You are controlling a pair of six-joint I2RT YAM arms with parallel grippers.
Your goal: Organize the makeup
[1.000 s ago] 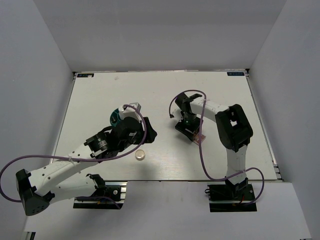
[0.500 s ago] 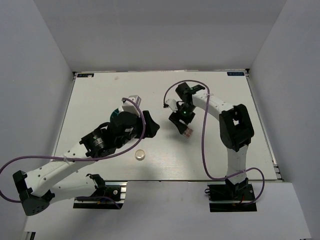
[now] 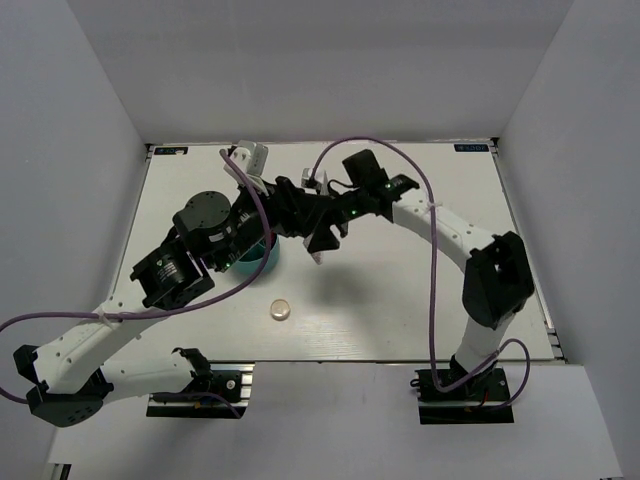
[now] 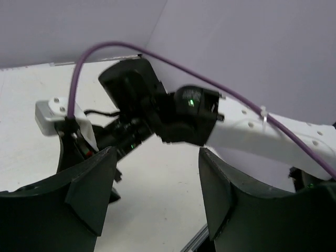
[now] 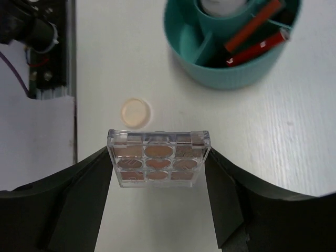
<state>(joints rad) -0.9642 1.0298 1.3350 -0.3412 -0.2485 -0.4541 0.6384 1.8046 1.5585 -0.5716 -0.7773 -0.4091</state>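
My right gripper (image 5: 158, 173) is shut on the square pinkish palette (image 5: 158, 159), held by its two sides above the table. In the top view the right gripper (image 3: 322, 238) hangs just right of the teal tub (image 3: 262, 262), with the palette (image 3: 316, 257) at its tip. The tub (image 5: 231, 73) holds thin red-black sticks (image 5: 254, 37) and a white bottle top (image 5: 220, 5). A round cream compact (image 5: 135, 112) lies alone on the table (image 3: 281, 310). My left gripper (image 4: 157, 199) is raised, open, with nothing between its fingers, facing the right arm.
The two arms cross closely over the tub, the left arm's purple cable (image 3: 250, 200) looping between them. White walls enclose the table on three sides. The table's near edge and a mounting rail (image 5: 50, 63) show left of the compact.
My right arm has swung left with the palette, from the table's right-centre to beside the tub. My left arm has lifted and moved toward the far side.
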